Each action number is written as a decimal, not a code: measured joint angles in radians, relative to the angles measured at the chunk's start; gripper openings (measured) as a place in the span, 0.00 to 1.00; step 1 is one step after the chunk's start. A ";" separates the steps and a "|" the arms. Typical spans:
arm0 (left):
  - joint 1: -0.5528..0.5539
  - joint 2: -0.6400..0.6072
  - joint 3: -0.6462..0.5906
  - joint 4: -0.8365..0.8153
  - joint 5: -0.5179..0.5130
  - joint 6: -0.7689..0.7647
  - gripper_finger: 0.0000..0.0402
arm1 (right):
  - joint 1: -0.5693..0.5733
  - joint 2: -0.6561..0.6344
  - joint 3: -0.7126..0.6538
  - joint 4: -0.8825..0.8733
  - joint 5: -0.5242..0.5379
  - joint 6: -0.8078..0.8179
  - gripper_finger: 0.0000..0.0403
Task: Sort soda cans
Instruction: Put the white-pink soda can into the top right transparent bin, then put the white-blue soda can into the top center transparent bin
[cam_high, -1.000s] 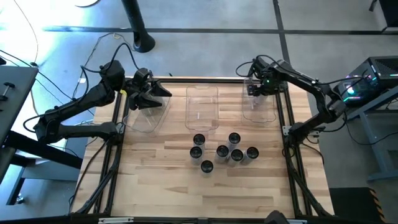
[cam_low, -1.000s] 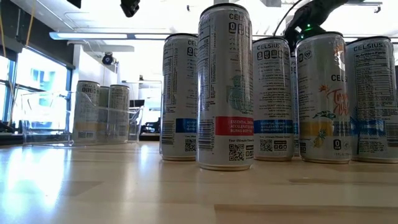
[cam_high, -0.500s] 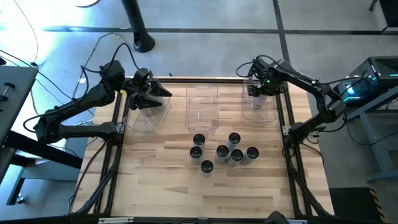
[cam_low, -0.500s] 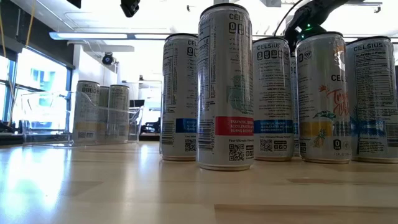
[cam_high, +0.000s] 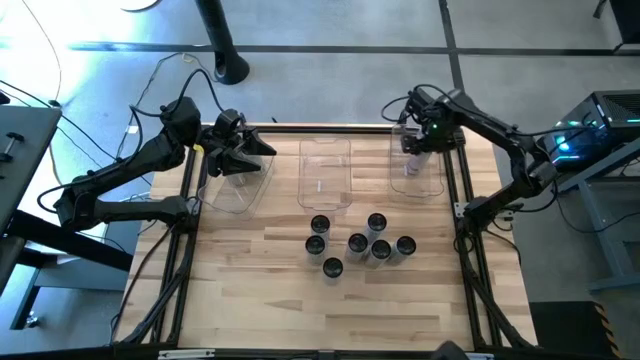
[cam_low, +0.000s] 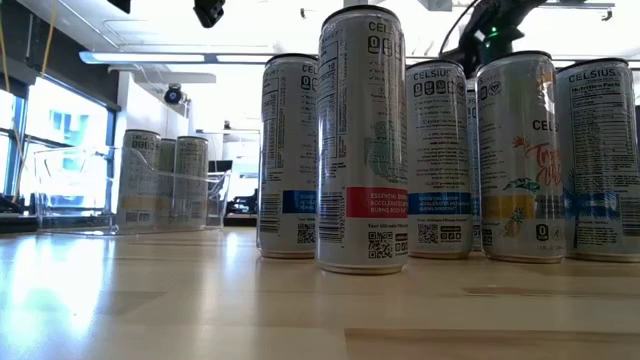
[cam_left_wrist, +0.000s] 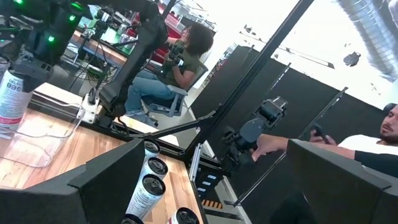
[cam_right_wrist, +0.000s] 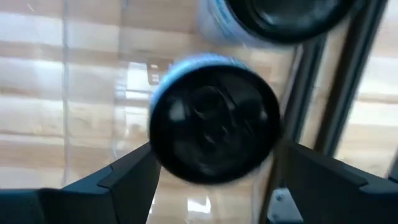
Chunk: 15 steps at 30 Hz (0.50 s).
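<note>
Several soda cans (cam_high: 357, 243) with dark tops stand upright in a cluster mid-table, tall and printed in the low view (cam_low: 362, 140). Three clear bins line the far edge: left (cam_high: 228, 192), middle (cam_high: 325, 175), right (cam_high: 418, 178). My right gripper (cam_high: 413, 147) points down over the right bin. Its fingers stand on either side of a can's dark top (cam_right_wrist: 214, 127), and a second can (cam_right_wrist: 280, 15) is beside it. That can (cam_left_wrist: 9, 99) stands upright below the gripper. My left gripper (cam_high: 250, 155) hangs level over the left bin, open, with nothing between its fingers. My right gripper comes from above, one finger (cam_right_wrist: 134, 174) on each side of the can's top rim (cam_right_wrist: 163, 140). The gap looks about as wide as the can. I cannot tell whether the fingers touch it.
In the low view a clear bin (cam_low: 130, 190) at the left holds a few upright cans. Black frame rails (cam_high: 185, 250) run along both table sides. The near third of the wooden table (cam_high: 330, 315) is bare. People sit in the room beyond (cam_left_wrist: 180, 62).
</note>
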 joint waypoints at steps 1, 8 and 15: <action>0.000 0.000 0.000 0.000 0.000 0.001 0.96 | 0.000 0.000 0.006 -0.021 0.000 -0.005 0.77; 0.000 0.000 0.000 0.000 0.002 0.017 0.96 | 0.013 -0.025 0.036 -0.126 -0.023 -0.017 0.77; 0.000 0.000 0.000 0.001 0.039 0.026 0.96 | 0.058 -0.098 0.039 -0.166 -0.033 0.015 0.77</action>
